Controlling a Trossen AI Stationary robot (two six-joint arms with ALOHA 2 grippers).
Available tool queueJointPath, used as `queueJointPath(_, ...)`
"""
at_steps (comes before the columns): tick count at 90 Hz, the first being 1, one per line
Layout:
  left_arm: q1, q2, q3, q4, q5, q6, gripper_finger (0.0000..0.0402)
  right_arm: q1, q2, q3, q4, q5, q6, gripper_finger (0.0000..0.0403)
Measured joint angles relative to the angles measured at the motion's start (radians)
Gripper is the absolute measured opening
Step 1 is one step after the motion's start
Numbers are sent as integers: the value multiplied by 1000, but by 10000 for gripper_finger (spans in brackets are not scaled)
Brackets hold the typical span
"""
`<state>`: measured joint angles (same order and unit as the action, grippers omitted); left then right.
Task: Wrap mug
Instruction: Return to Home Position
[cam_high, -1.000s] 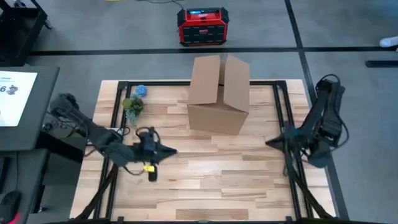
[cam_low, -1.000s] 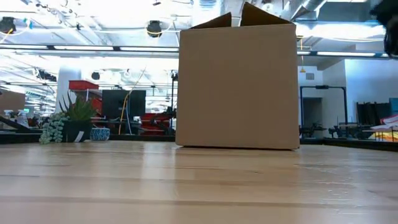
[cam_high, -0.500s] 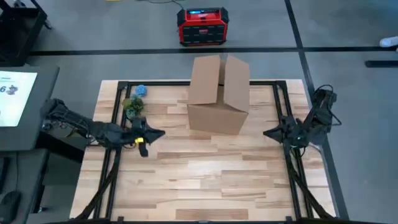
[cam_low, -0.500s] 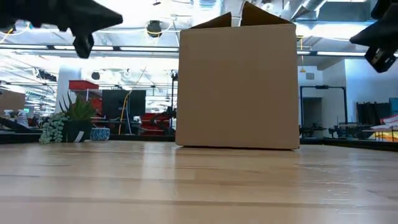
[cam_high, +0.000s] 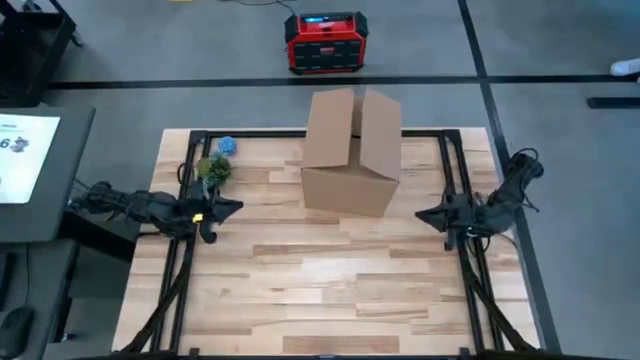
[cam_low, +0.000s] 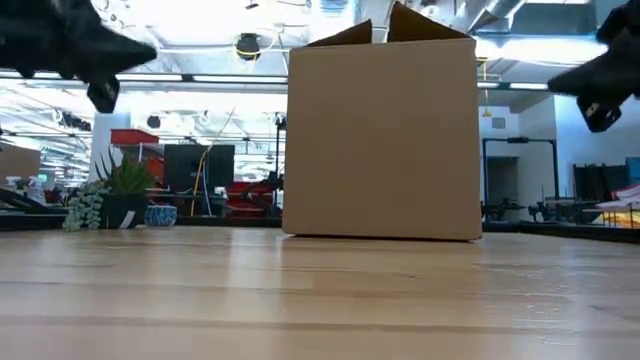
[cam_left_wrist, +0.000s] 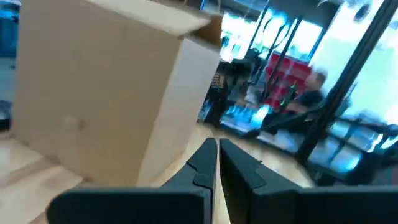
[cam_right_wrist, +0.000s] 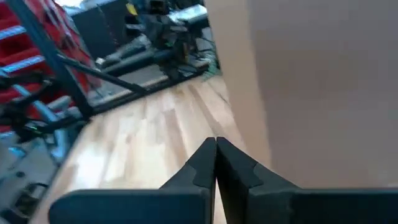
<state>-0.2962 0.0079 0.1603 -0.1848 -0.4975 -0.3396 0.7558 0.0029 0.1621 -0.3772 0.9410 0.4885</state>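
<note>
A brown cardboard box (cam_high: 350, 152) with its flaps up stands on the far middle of the wooden table (cam_high: 330, 290). A small blue patterned cup (cam_low: 160, 214) sits at the far left beside a little plant; whether it is the mug I cannot tell. My left gripper (cam_high: 238, 207) hovers shut above the table's left side, pointing at the box (cam_left_wrist: 106, 93). My right gripper (cam_high: 420, 213) hovers shut at the right side, its tips (cam_right_wrist: 216, 143) close to the box's right wall (cam_right_wrist: 323, 81). Neither holds anything.
A small potted plant (cam_high: 212, 170) stands at the table's far left corner next to the blue cup (cam_high: 226, 146). A black frame (cam_high: 190, 140) runs along the table's edges. Bare wood lies in front of the box. A red device (cam_high: 325, 42) sits on the floor beyond.
My left gripper has swung from the table's near-left middle toward the far and left edges and come down into the low view, staying shut. My right gripper has shifted a little toward the far edge and the box and come lower. The box has not moved.
</note>
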Motion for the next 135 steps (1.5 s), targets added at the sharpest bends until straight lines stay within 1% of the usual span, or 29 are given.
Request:
queueJointPath(14, 1, -6, -4, -56, -7, 28, 0, -74, 1, -56, 55, -7, -6, 0)
queueJointPath(24, 1, -4, -3, -52, -19, 83, 0, -122, 8, -60, 93, -77, -58, 0)
queueJointPath(33, 2, -4, -3, -32, -39, 117, 0, -155, 2, -61, 96, -90, -79, 0)
queueJointPath(38, 2, -4, -3, -37, -58, 99, 0, -172, 3, -60, 77, -80, -79, 0)
queueJointPath(49, 2, -4, -3, -58, -63, 43, 0, -200, 3, -57, 60, -79, -79, 0)
queueJointPath(63, 2, -4, -3, -118, -67, 46, 0, -209, 3, -57, 60, -79, -79, 0)
queueJointPath(69, 2, -4, -5, -142, -66, -5, 0, -209, 3, -57, 60, -79, -78, 0)
queueJointPath(76, 2, -4, -38, -84, -65, -12, 0, -209, 3, -57, 60, -79, -49, 0)
queueJointPath(80, 2, -3, -66, 0, -58, 21, 0, -209, 3, -57, 60, -79, -35, 0)
queueJointPath(87, 7, -3, -140, 253, -15, 113, 0, -209, 3, -58, 60, -79, -29, 0)
queueJointPath(93, 21, 9, -147, 319, 56, 159, 0, -209, 3, -59, 64, -84, -28, 0)
queueJointPath(101, 49, 24, -148, 373, 121, 166, 0, -209, 3, -60, 71, -104, -26, 0)
queueJointPath(112, 107, 52, -149, 505, 260, 197, 0, -209, 3, -60, 73, -106, -34, 0)
queueJointPath(121, 160, 98, -150, 564, 345, 229, 0, -209, 2, -62, 90, -106, -68, 0)
queueJointPath(135, 245, 146, -151, 520, 354, 234, 0, -209, 2, -64, 108, -105, -126, 0)
